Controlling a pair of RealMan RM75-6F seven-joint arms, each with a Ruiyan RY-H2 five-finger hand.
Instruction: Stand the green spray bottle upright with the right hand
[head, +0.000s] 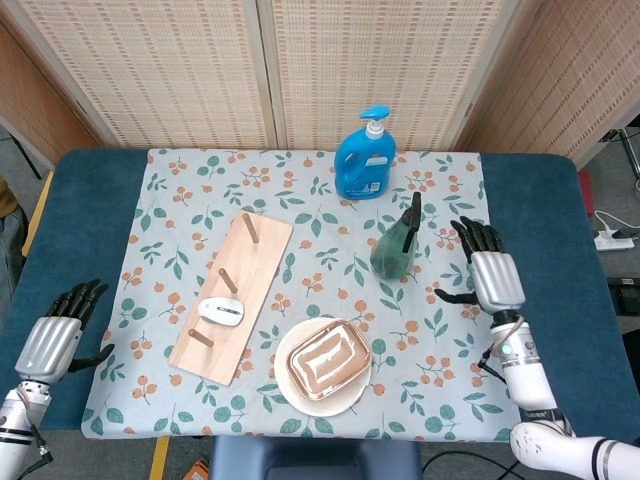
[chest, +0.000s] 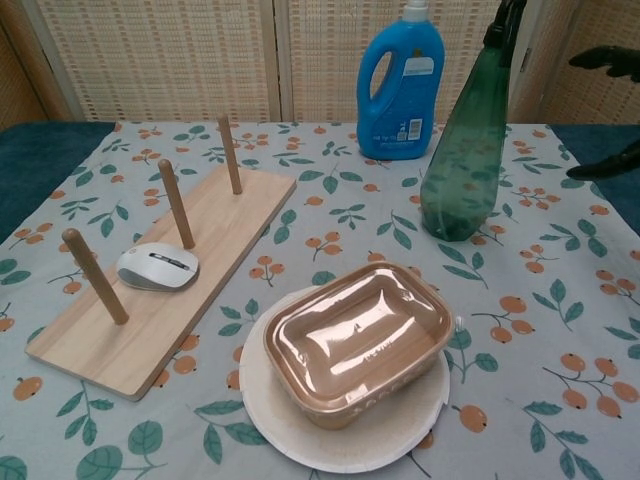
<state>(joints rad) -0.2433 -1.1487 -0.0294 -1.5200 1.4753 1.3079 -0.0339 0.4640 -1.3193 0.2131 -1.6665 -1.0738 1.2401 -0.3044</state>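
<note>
1. Standing upright on the floral tablecloth (head: 300, 210), the green spray bottle (head: 397, 245) sits toward the table's right side, in front of the blue detergent bottle (head: 364, 158).
2. We hold our right hand (head: 493, 274) just beside the sprayer, apart from it, fingers spread and gripping nothing.
3. Our left hand (head: 58, 338) hovers off the cloth at the table's front-left corner, fingers spread.
4. We see a wooden peg board (head: 232, 295) carrying a white mouse (head: 220, 311), and a plate (head: 290, 384) bearing a lidded container (head: 327, 359) near the front edge.
</note>
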